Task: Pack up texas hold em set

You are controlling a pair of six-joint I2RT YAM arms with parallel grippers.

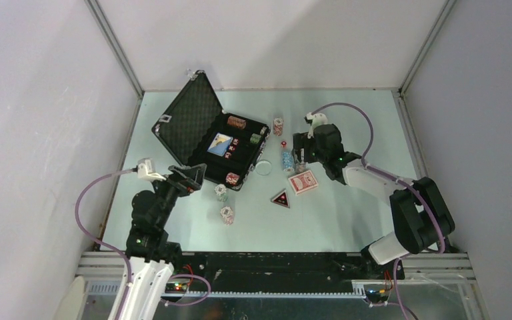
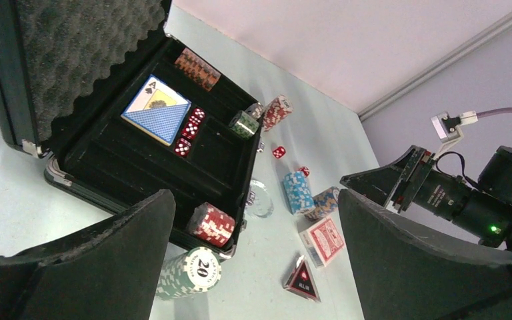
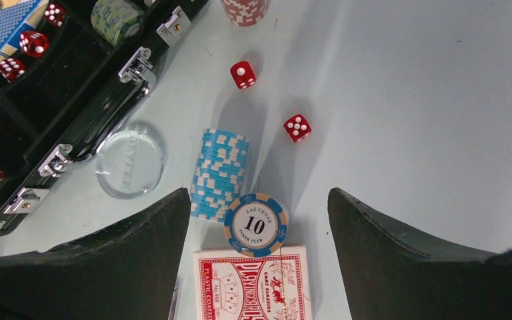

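Observation:
The black briefcase (image 1: 188, 115) lies open at the back left, holding a blue card deck (image 2: 157, 110), red dice (image 2: 195, 122) and chip stacks. My right gripper (image 3: 259, 200) is open and straddles a blue-and-orange "10" chip stack (image 3: 255, 225), with a gap on each side. A light-blue stack (image 3: 219, 173) lies on its side just beside it and the red card deck (image 3: 253, 287) lies just before it. Two red dice (image 3: 243, 74) lie loose farther out. My left gripper (image 2: 257, 200) hangs open near the case's front corner, above a green "20" stack (image 2: 188, 272). The black-red triangle (image 1: 281, 199) lies mid-table.
A clear round disc (image 3: 130, 163) lies beside the case's handle (image 3: 107, 107). A red-and-white stack (image 1: 278, 126) stands behind the right gripper, another (image 1: 227, 215) in front of the left arm. Grey walls close in the table on three sides.

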